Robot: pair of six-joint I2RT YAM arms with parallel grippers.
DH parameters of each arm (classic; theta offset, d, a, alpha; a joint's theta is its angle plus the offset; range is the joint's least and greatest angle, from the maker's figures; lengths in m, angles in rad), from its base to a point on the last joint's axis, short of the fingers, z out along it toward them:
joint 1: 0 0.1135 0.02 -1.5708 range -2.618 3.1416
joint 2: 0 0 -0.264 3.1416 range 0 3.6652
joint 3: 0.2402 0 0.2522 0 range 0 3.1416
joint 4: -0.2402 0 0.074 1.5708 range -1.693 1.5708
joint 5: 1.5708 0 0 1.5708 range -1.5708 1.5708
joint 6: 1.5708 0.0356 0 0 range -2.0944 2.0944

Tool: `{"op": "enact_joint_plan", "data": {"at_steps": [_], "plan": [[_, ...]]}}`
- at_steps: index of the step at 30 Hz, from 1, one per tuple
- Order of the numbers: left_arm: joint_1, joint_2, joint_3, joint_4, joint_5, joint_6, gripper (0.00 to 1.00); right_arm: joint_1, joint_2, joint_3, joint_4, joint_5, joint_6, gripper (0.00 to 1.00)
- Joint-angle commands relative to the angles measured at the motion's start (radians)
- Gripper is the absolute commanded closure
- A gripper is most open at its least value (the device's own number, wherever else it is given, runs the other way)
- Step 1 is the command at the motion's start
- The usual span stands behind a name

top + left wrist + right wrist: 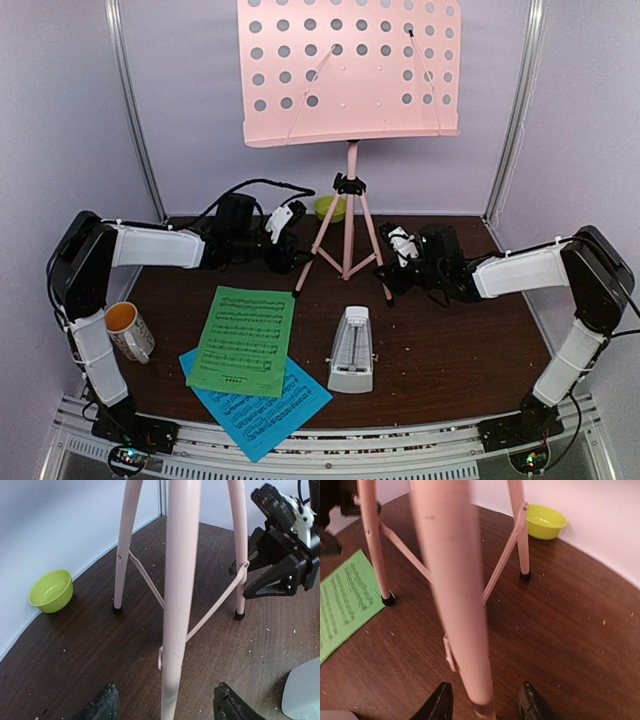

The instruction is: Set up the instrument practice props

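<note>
Both arms reach low and inward to the stand [350, 122] at the bench's [450, 340] back. Left fingers [102, 707] and right fingers [437, 705] each straddle a leg, parted, gripping nothing. The bowl [329, 208] looks empty.

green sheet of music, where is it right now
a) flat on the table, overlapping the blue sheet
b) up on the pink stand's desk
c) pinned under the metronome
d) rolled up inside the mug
a: the green sheet lies flat on the table with its lower part over the blue sheet, and the pink stand's desk holds no paper.
</note>
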Motion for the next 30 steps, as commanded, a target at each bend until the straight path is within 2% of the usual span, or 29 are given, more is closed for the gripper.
{"op": "enact_joint_plan", "data": {"at_steps": [1, 10, 15, 20, 24, 28, 30], "plan": [[0.002, 0.035, -0.015, 0.106, 0.031, 0.015, 0.31, -0.008, 0.005, -0.007, -0.003, -0.018, 0.011, 0.47], [0.0, 0.147, 0.068, 0.078, 0.052, 0.006, 0.34, -0.01, 0.082, 0.059, -0.042, -0.014, 0.009, 0.48], [-0.002, 0.167, 0.083, 0.076, 0.055, 0.0, 0.4, -0.01, 0.111, 0.065, -0.034, -0.013, 0.016, 0.58], [-0.002, 0.175, 0.1, 0.03, 0.057, 0.008, 0.6, -0.01, 0.111, 0.061, -0.03, -0.001, 0.037, 0.7], [-0.002, 0.153, 0.069, 0.04, 0.052, 0.015, 0.82, -0.01, 0.102, 0.05, -0.03, 0.021, 0.044, 0.83], [-0.002, 0.123, 0.034, 0.037, 0.024, 0.02, 0.94, -0.009, 0.088, 0.04, -0.051, 0.045, 0.064, 1.0], [0.004, 0.098, 0.024, 0.008, 0.004, 0.021, 1.0, -0.01, 0.073, 0.036, -0.079, 0.058, 0.081, 1.0]]}}
